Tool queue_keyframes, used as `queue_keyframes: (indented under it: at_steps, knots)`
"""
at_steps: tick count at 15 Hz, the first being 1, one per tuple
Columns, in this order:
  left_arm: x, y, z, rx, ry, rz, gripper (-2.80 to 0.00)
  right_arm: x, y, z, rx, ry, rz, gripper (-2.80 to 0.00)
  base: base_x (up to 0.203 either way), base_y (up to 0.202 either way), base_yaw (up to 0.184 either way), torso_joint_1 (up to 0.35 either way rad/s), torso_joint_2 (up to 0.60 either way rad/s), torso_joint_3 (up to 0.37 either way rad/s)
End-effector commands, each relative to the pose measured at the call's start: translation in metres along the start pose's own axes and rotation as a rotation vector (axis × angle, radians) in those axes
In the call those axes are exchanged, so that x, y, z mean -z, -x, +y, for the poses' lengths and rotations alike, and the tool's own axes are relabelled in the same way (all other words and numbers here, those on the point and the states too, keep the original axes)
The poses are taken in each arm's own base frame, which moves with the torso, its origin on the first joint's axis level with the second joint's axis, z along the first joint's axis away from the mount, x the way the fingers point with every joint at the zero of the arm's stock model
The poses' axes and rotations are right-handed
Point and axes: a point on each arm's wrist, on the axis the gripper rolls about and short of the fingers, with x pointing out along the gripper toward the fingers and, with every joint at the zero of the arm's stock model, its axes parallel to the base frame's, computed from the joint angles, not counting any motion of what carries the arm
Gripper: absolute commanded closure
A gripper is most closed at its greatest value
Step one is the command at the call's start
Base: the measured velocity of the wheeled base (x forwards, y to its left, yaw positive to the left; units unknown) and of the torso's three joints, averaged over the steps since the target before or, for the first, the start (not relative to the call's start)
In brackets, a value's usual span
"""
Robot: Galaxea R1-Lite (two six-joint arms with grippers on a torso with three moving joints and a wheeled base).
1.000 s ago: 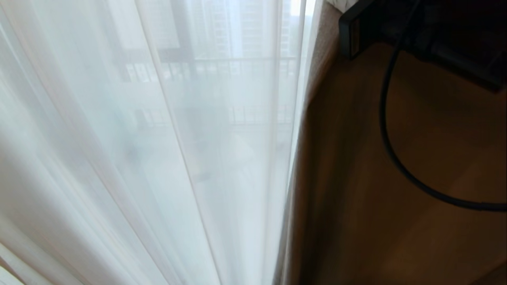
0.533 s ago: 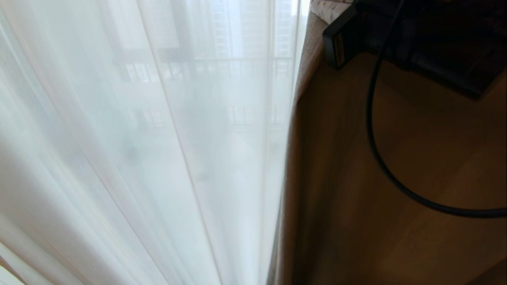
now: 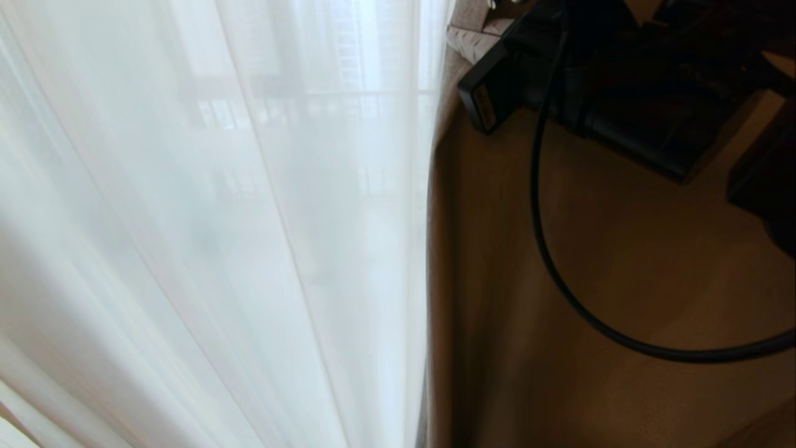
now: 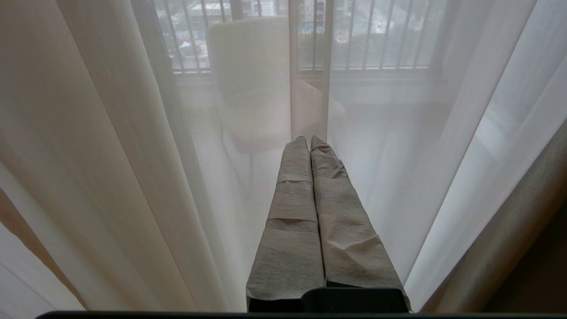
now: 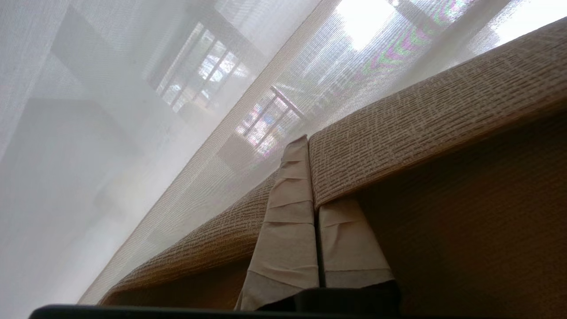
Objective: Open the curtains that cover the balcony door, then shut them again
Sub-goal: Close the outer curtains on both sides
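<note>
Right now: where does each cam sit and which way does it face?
Head: on the head, facing the sheer curtain and thick curtain; right arm and cable show.
Left wrist: behind the left gripper, shut, facing the sheer.
Right wrist: behind the right gripper, shut on the thick curtain's edge.
All three share both curtain layers.

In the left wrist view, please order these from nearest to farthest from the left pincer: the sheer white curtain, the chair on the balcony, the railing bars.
Seen from the left pincer, which is shut:
1. Sheer white curtain: nearest, hanging just ahead of the tips.
2. Chair: behind the curtain, out on the balcony.
3. Railing bars: farthest, behind the chair at the balcony's edge.
</note>
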Motion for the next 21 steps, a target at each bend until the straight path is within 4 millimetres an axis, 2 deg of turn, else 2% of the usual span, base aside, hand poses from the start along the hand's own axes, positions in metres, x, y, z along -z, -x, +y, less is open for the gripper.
queue_keyframes:
  at_steps: [1, 9, 12, 15, 17, 21]
  knots:
    - [0.000, 0.000, 0.000, 0.000, 0.000, -0.001, 0.00, 0.002, -0.003, 0.004, -0.003, 0.005, 0.004, 0.00, 0.000, 0.000, 0.000, 0.000, 0.00, 0.000]
    - [0.000, 0.000, 0.000, 0.000, 0.000, -0.001, 0.00, -0.001, -0.002, -0.001, 0.042, -0.003, 0.009, 0.00, 0.000, 0.000, 0.000, 0.000, 0.00, 0.000]
    - [0.000, 0.000, 0.000, 0.000, 0.000, -0.001, 0.00, -0.007, 0.008, -0.011, 0.065, -0.009, 0.003, 0.00, 0.000, 0.000, 0.000, 0.000, 0.00, 0.000]
    - [0.000, 0.000, 0.000, -0.002, 0.000, -0.001, 0.00, -0.015, 0.030, -0.029, 0.096, -0.017, -0.011, 0.00, 0.000, 0.000, 0.000, 0.000, 0.00, 0.000]
    - [0.000, 0.000, 0.000, 0.000, 0.000, -0.001, 0.00, -0.016, 0.052, -0.048, 0.134, -0.013, -0.006, 0.00, 0.000, 0.000, 0.000, 0.000, 0.00, 0.000]
    - [0.000, 0.000, 0.000, 0.000, 0.000, -0.001, 0.00, -0.003, 0.105, -0.083, 0.228, 0.020, 0.065, 0.00, 0.000, 0.000, 0.000, 0.000, 0.00, 0.000]
